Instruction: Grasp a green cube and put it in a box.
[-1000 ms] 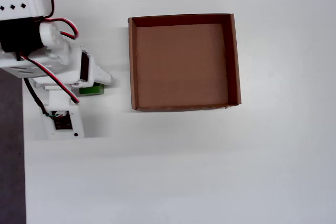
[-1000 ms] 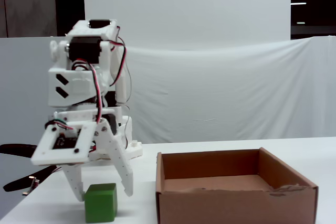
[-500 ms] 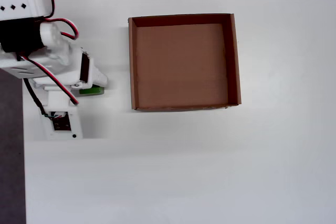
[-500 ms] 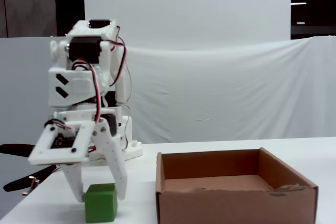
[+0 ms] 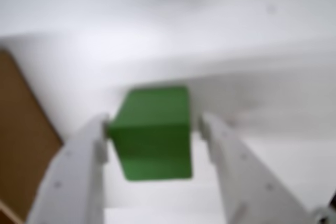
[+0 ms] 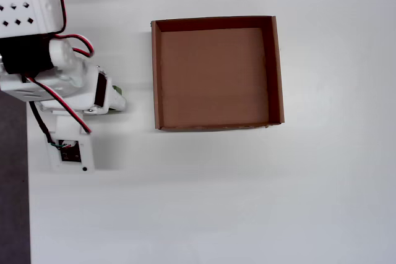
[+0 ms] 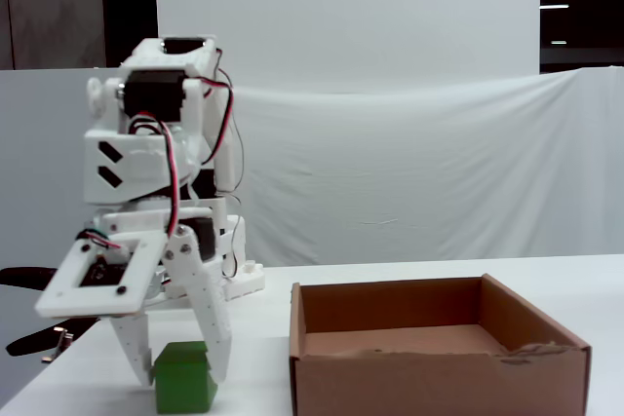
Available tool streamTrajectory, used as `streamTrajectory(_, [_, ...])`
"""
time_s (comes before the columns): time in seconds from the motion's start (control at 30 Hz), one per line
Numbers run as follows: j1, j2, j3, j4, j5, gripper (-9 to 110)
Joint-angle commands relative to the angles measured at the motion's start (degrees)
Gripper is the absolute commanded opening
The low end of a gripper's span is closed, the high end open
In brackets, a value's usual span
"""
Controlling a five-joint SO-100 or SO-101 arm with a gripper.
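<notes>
Sitting on the white desk near its left edge in the overhead view, the green cube is between the two fingers, which are still closing around it. The box stands well apart, holding nothing.

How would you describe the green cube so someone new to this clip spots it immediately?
In the fixed view, start at the brown cardboard box on the white table, then look left to the white arm. The green cube sits on the table between the fingers of the gripper. It is the only green thing and far smaller than the box.
</notes>
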State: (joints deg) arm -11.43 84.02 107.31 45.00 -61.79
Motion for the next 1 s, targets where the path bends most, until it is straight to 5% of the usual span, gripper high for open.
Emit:
streamTrajectory(0.0, [-0.35,0.70,-3.34,0.44,0.26,21])
streamTrajectory(0.6, [-0.26,0.88,-5.01,2.02,1.49,14])
streamTrajectory(0.97, [-1.58,1.67,-17.67,13.54,4.13,15])
